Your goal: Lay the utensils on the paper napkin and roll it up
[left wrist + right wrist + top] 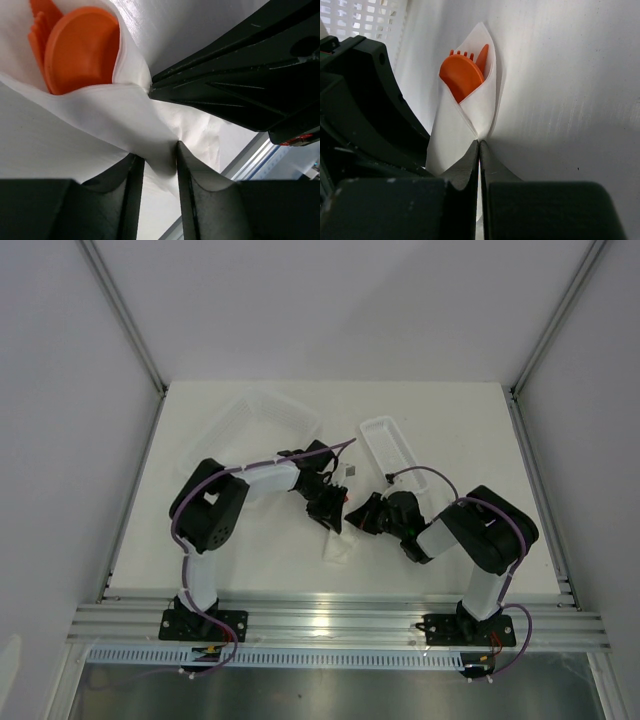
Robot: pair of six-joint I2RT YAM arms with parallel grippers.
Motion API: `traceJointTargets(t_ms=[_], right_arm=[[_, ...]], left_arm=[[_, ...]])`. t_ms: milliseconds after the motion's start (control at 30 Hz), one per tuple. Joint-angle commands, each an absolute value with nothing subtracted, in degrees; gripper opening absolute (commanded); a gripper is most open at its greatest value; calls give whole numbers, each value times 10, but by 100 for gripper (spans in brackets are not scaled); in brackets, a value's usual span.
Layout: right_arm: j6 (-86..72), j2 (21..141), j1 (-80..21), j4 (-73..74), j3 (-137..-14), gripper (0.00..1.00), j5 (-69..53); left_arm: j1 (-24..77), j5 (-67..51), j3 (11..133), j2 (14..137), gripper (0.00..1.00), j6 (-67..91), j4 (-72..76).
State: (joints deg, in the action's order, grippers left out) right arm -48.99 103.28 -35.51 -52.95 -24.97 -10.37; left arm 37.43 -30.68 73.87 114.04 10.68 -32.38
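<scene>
Both left gripper (157,161) and right gripper (479,146) clamp the thin white paper napkin (451,131) around the orange-red plastic utensils (461,75); rolling seems nearly finished, needing gentle tightening.

We see a flat white table (250,560) with a matte top. Directly on it, at the tips of the left gripper (160,155) and the right gripper (479,147), lies a thin white paper napkin (337,546). It is folded into a cone around orange-red plastic utensils (462,75), and its paper is nipped between each gripper's fingers. Beyond the left gripper, toward the far edge, we find a shallow white plastic basket (262,410). Beyond the right gripper sits a narrow white rectangular plastic basket (390,447), well apart from the napkin. A ribbed aluminium rail (340,625) runs along the table's near edge, behind both grippers.
</scene>
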Motion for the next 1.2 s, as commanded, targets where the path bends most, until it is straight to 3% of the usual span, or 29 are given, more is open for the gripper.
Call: traceJointTargets(t_ms=[0, 267, 333, 367, 467, 633, 733, 800, 867, 900, 933, 967, 1067, 1167], right_arm=[[-478, 1044, -359, -482, -232, 0, -94], [-468, 1029, -359, -483, -232, 0, -106], [-463, 1014, -358, -476, -234, 10, -111], [-455, 1007, -357, -473, -234, 23, -113], [-440, 971, -345, -454, -227, 42, -126], [-409, 872, -324, -379, -220, 50, -127], [-372, 824, -337, -282, -243, 46, -87], [-345, 770, -372, -211, -264, 39, -39], [-334, 728, -412, -186, -279, 21, 35], [-337, 721, -422, -189, -279, 20, 36], [-344, 717, -430, -196, -279, 11, 33], [-351, 718, -434, -206, -276, 8, 28], [-393, 748, -456, -260, -262, 0, 25], [-410, 811, -464, -299, -273, 0, 8]], left_arm=[[367, -308, 744, 1173, 31, 106, -310], [358, -295, 737, 1159, 1, 100, -308], [357, -286, 734, 1153, 1, 96, -306], [357, -282, 734, 1146, 1, 91, -302], [357, -271, 730, 1124, 1, 75, -304], [358, -234, 722, 1085, 1, 46, -301], [358, -214, 718, 1071, 1, 40, -305], [359, -204, 724, 1067, 1, 40, -315], [358, -201, 724, 1062, 1, 44, -316], [359, -201, 723, 1059, 1, 45, -314], [359, -202, 722, 1059, 1, 46, -312], [359, -200, 722, 1059, 1, 46, -311], [358, -197, 722, 1064, 1, 48, -308], [358, -201, 721, 1067, 1, 52, -307]])
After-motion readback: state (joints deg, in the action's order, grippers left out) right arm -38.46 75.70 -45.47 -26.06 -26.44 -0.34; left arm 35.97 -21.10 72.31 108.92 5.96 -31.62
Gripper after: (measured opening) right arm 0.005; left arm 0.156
